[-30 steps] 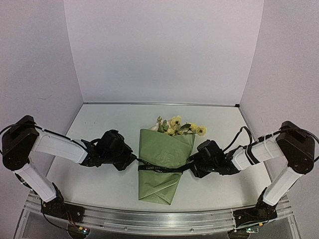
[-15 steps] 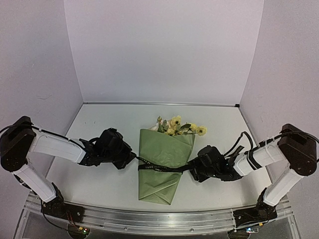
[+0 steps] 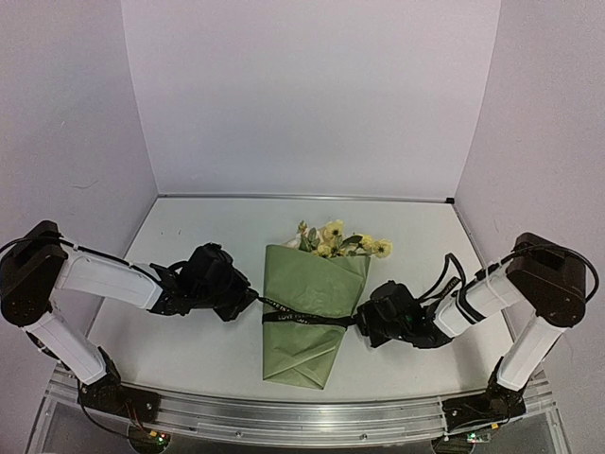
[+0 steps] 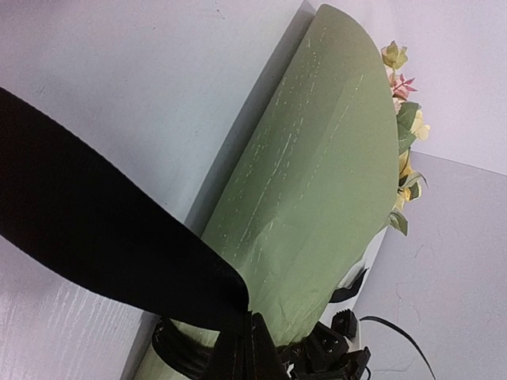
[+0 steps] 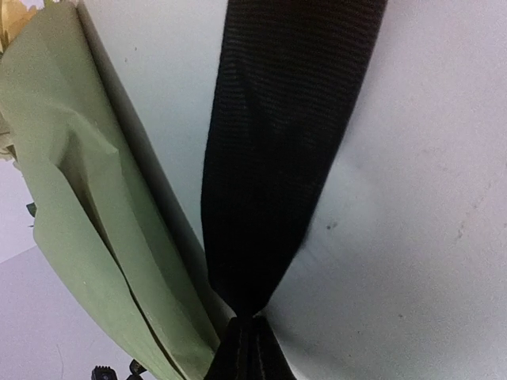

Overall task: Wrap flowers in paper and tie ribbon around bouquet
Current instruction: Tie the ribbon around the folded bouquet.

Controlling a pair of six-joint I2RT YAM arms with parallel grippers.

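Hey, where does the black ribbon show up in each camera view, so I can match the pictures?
Top external: the ribbon is a thin black band across the olive-green paper, between the arms.
Left wrist: ribbon, a broad black strip from the left edge down to bottom centre.
Right wrist: ribbon, a wide band from the top edge narrowing to bottom centre.
Shared landmark: the paper, beside the ribbon in every view.
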